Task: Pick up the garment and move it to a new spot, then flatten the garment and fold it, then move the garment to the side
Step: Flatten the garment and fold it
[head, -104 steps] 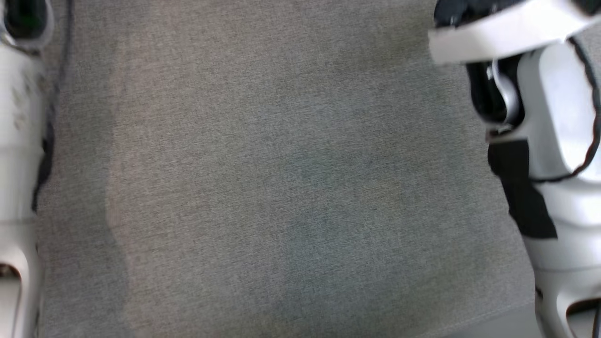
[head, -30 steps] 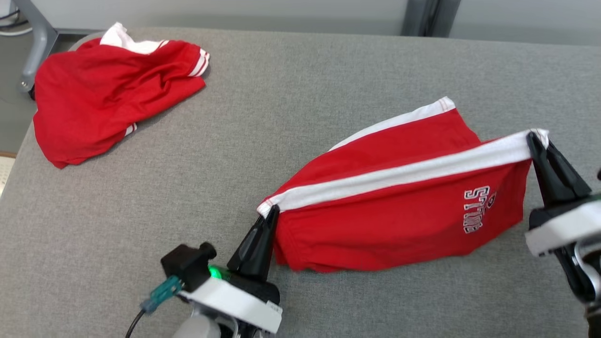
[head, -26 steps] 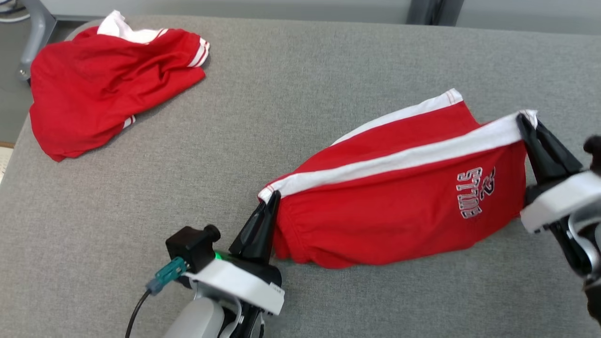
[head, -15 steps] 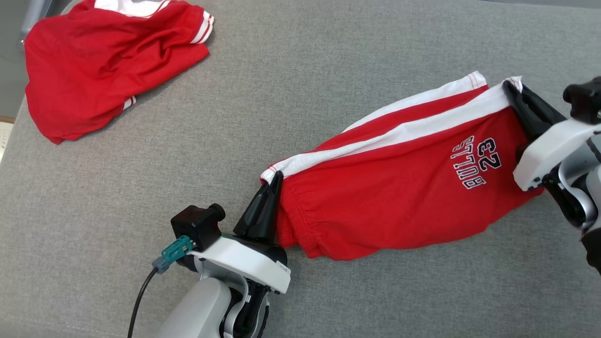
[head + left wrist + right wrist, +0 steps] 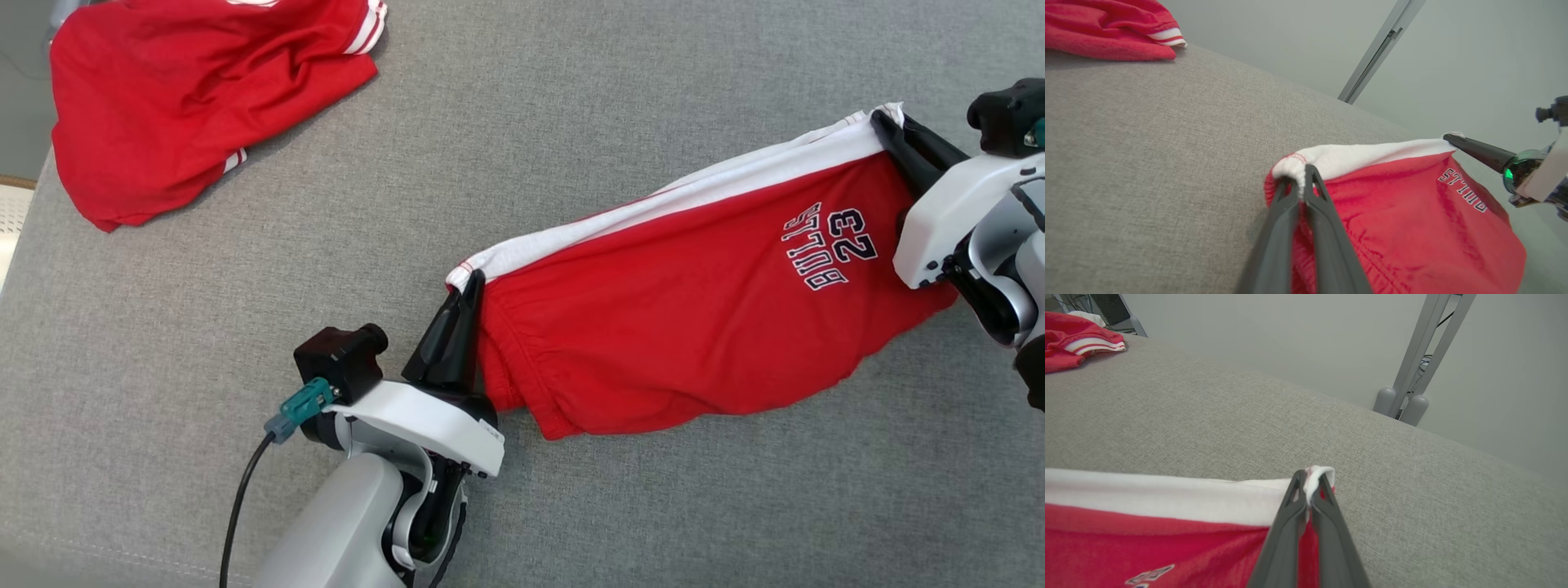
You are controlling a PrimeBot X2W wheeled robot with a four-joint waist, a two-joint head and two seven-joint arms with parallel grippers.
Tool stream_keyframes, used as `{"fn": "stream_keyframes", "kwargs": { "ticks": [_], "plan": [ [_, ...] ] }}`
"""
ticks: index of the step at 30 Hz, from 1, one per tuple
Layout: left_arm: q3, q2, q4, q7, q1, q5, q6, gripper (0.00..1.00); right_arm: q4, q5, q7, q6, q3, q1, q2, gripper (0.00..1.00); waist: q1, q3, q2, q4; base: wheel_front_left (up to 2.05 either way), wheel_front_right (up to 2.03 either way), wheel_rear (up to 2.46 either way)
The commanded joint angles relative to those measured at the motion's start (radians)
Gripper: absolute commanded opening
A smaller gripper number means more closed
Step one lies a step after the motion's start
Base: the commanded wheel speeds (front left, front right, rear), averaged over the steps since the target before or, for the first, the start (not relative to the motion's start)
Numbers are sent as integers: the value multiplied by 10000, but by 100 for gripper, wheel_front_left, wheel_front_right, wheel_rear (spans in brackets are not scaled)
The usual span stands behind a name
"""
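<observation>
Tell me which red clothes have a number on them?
The red shorts held between the left hand and the right hand: they read BULLS 23. The crumpled red garment at the far left shows white stripes, no number.

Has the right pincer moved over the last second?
Yes. Against the crumpled shirt, the right pincer has shifted forward, taking its corner of the shorts along.

Wide bare grey surface (image 5: 522, 106) between stretched shorts (image 5: 678, 327) and heaped red garment (image 5: 188, 90) at far-left corner; near strip before shorts passable too.
</observation>
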Motion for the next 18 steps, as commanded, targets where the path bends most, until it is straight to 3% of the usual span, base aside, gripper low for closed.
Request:
{"fn": "stream_keyframes", "kwargs": {
  "ticks": [1,7,8,9,10,11,12,14,18],
  "plan": [
    [5,45,68,-7,-146,-53,48,0,111,100,-82,-3,96,-138,-45,0,-1,11,0,7,0,0,0],
    [-147,45,294,-7,-304,-220,48,0,650,636,-273,-3,943,-638,-61,0,-1,48,0,46,0,0,0],
    [-213,43,341,-7,-318,-230,36,0,733,734,-319,-3,1044,-698,-63,5,-1,43,0,51,0,0,0],
    [-288,45,385,-7,-346,-276,21,0,828,870,-304,-3,1138,-741,-47,31,-1,34,0,58,0,0,0],
    [-334,46,402,-7,-388,-302,30,16,901,965,-332,-3,1251,-800,-36,47,-1,22,0,66,0,0,0],
    [-396,48,416,-7,-434,-287,20,40,967,1067,-378,-3,1361,-853,-43,83,-1,5,0,73,0,0,0],
    [-459,43,438,-7,-460,-258,4,55,1022,1161,-387,-3,1465,-895,-66,96,-1,-19,0,78,0,0,0],
    [-508,45,445,-7,-462,-201,-11,100,1052,1372,-406,-3,1702,-919,-106,100,-1,-84,0,86,0,0,0],
    [-553,51,436,-7,-189,-132,-125,100,974,1811,-452,-3,2142,-1022,-280,100,-1,-238,0,75,0,0,0]
  ]
}}
